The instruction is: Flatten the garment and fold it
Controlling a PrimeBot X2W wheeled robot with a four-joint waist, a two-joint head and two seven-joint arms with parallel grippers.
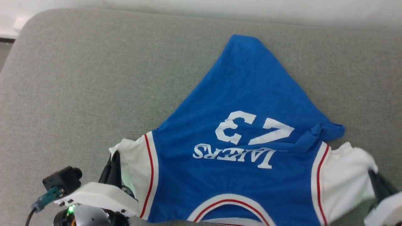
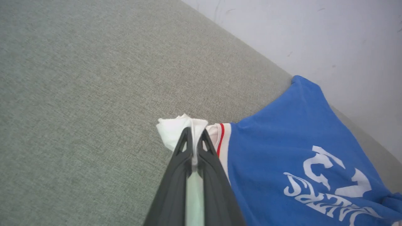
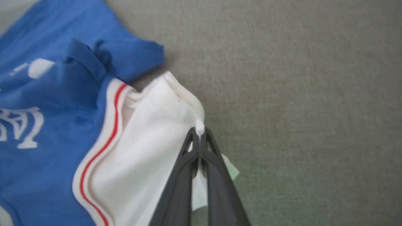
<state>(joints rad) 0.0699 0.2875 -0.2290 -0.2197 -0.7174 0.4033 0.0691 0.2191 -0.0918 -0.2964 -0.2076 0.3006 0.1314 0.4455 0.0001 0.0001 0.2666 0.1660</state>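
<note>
The garment (image 1: 238,106), a royal-blue jersey with a white "23" and lettering, lies on grey cloth with its collar toward me and its hem bunched into a point at the far side. My left gripper (image 2: 194,133) is shut on the edge of its white sleeve (image 2: 174,128); in the head view that gripper (image 1: 115,158) sits at the shirt's lower left. My right gripper (image 3: 198,133) is shut on the other white sleeve (image 3: 150,125), seen at the lower right of the head view (image 1: 375,175). A blue fold (image 1: 326,130) lies crumpled near the right shoulder.
The grey fabric surface (image 1: 78,88) spreads wide to the left and beyond the shirt. A pale wall (image 1: 220,8) runs along its far edge, close to the hem's tip. A small black camera (image 1: 61,180) with a cable sits on my left wrist.
</note>
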